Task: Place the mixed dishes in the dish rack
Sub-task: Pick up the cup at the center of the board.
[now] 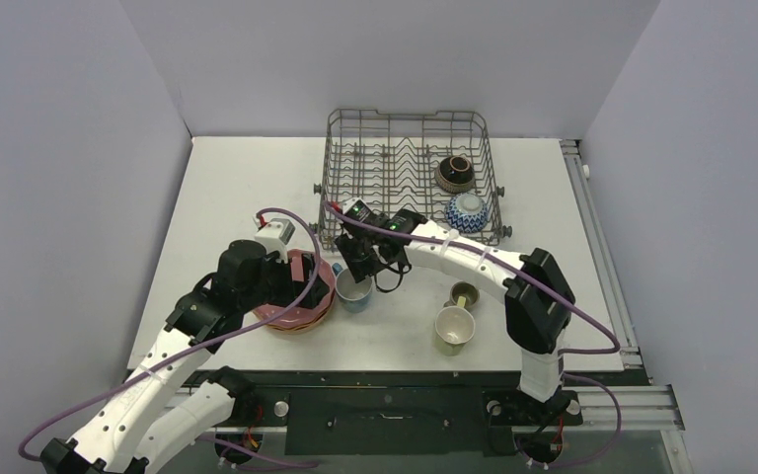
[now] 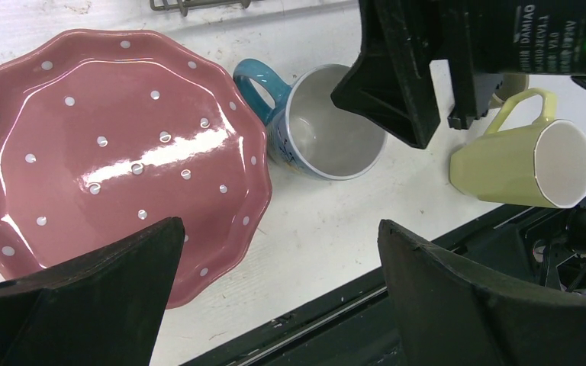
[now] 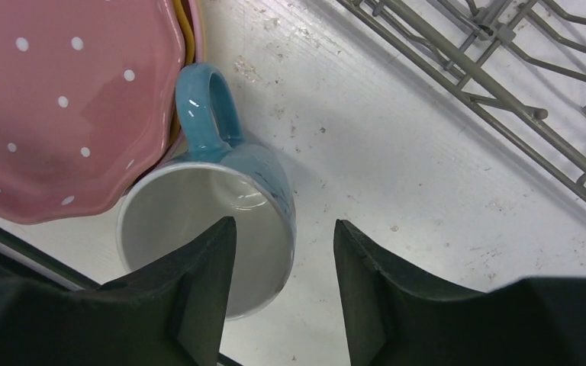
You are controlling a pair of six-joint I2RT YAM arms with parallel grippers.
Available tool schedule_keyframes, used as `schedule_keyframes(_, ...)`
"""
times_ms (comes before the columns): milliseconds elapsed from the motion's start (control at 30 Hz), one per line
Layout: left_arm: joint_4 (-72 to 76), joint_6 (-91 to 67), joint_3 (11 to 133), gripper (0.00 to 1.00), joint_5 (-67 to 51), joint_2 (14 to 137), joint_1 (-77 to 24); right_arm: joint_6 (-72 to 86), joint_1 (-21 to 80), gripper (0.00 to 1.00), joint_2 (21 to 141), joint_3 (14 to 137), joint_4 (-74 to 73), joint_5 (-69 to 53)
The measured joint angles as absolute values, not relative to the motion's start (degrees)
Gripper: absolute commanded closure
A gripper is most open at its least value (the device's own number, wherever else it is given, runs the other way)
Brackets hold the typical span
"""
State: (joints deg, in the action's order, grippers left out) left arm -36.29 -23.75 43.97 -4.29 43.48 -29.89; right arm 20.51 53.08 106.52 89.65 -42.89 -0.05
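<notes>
The right tool (image 3: 282, 221) stands half open over the light-blue mug (image 3: 198, 191), with one finger inside the cup and the other outside its wall (a small gap shows on each side, so the wall is not yet pinched). The mug stands upright on the worktop (image 1: 227, 188), with its handle just beside the rim of the pink dotted plate (image 2: 114, 152). This plate lies on top of the other plates (image 1: 301, 325). The left tool (image 2: 278, 225) is wide open and holds nothing; it hangs over the near edge of the pink plate.

To the right of the blue mug are the pale-yellow mug (image 2: 503, 171) and the small olive mug (image 1: 465, 293), near each other. The dish rack (image 1: 410, 123) stands at the far side of the worktop, and the dark-brown bowl (image 1: 455, 173) and the blue-white bowl (image 1: 467, 209) sit at its right end.
</notes>
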Motion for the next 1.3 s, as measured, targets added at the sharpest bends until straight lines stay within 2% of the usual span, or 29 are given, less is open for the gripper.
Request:
schedule_keyframes(333,-36.3,-23.7,44.0,0.04,-4.3,43.5,-29.9,19.9,54.0,0.69,110.9,91.9,-44.6,2.7)
schedule_keyframes(500,-36.3,-23.7,44.0,0.04,-4.3,43.5,-29.8,19.7,54.2,0.88,112.2,92.8,-45.1,3.3)
schedule_keyframes(567,-36.3,-23.7,44.0,0.04,-4.3,43.5,-29.6,19.6,54.4,0.99,112.7,92.9,-45.2,3.6)
schedule_keyframes(600,-36.3,-23.7,44.0,0.04,-4.3,43.5,-29.5,19.3,54.4,1.00,112.8,93.1,-45.5,3.7)
schedule_keyframes(1000,-36.3,-23.7,44.0,0.04,-4.4,43.5,-29.1,18.8,54.8,1.00,112.8,93.5,-46.1,5.3)
schedule_keyframes(1300,-36.3,-23.7,44.0,0.04,-4.4,43.7,-29.1,19.0,54.2,1.00,107.5,86.9,-45.0,5.8)
